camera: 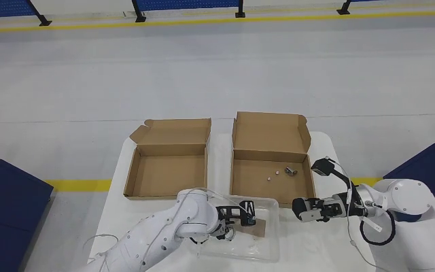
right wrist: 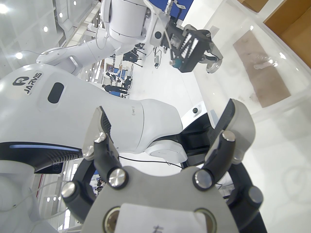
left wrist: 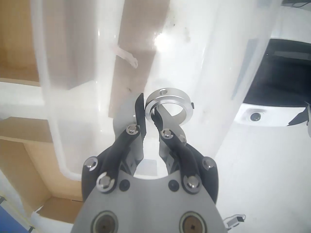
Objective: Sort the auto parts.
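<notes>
My left gripper [left wrist: 148, 112] is shut on a silver metal collar ring [left wrist: 170, 104], pinching its wall with one finger inside the ring, above the clear plastic tray [camera: 268, 246]. From the right wrist the same ring [right wrist: 213, 67] hangs in the left gripper [right wrist: 213, 60] over the tray. In the top view the left gripper [camera: 239, 216] is over the tray's left part. My right gripper [right wrist: 167, 120] stands open and holds nothing; it sits to the right of the tray [camera: 307, 209]. Three small parts [camera: 289, 170] lie in the right cardboard box [camera: 272, 194].
An open cardboard box [camera: 166, 175] stands at the back left beside the right box. A brown cardboard strip [left wrist: 138, 49] and a scrap of clear tape [left wrist: 126, 56] lie in the tray. The white table [camera: 326, 153] has free room at the right.
</notes>
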You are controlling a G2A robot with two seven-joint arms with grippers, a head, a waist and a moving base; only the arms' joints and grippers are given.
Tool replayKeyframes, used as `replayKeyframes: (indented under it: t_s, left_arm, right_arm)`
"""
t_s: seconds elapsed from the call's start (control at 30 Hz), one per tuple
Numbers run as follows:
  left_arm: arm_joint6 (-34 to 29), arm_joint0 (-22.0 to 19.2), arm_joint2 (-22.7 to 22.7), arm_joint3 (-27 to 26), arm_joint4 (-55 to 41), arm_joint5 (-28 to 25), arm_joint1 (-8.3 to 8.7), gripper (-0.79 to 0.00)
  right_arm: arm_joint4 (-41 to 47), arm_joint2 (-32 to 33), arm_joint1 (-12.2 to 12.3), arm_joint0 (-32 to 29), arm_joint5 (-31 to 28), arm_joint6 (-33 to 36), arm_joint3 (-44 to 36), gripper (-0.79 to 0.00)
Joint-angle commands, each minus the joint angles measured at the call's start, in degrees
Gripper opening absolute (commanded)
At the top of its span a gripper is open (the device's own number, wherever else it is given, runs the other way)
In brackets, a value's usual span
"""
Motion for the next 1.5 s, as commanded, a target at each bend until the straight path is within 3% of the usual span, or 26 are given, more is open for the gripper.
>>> replayKeyframes:
  t_s: [0.0,0.17,0.27,0.57,0.6,0.73,0.93,1.27,1.33,1.47]
  left_arm:
    - [-0.1,0.0,0.1,0.1,0.0,0.1,-0.05,-0.785]
    - [0.7,0.1,-0.1,0.2,-0.1,0.3,-0.05,-0.785]
    - [9.8,1.5,-3.3,1.9,-0.6,-1.6,0.67,-0.785]
    - [40.4,9.3,-19.1,7.8,0.8,-24.4,5.47,-0.785]
    - [44.5,10.0,-19.6,7.4,1.5,-24.5,5.75,-0.785]
    - [61.5,10.3,-17.5,8.4,7.6,-24.5,7.37,-0.785]
    - [88.0,5.6,-9.9,14.2,21.2,-24.5,9.77,-0.785]
    - [88.9,5.9,-10.2,14.0,20.3,-23.9,9.73,-0.785]
    - [94.1,6.8,-11.0,13.7,18.6,-24.5,9.78,-0.785]
    - [112.6,7.1,-9.5,15.6,20.4,-24.5,10.29,-0.785]
  right_arm:
    - [0.0,0.0,0.0,0.0,0.0,0.0,0.0,0.0]
    - [0.0,0.0,0.0,0.0,0.0,0.0,0.0,0.0]
    - [0.0,0.0,0.0,0.0,0.0,0.0,0.0,0.0]
    - [0.0,0.0,0.0,0.0,0.0,0.0,0.0,0.0]
    - [0.0,0.0,0.0,0.0,0.0,0.0,0.0,0.0]
    - [0.0,0.0,0.0,0.0,0.0,0.0,0.0,0.0]
    - [0.0,0.0,0.0,0.0,0.0,0.0,0.0,0.0]
    - [0.0,0.0,0.0,0.0,0.0,0.0,0.0,0.0]
    - [0.0,0.0,0.0,0.0,0.0,0.0,0.0,0.0]
    - [0.0,0.0,0.0,0.0,0.0,0.0,0.0,0.0]
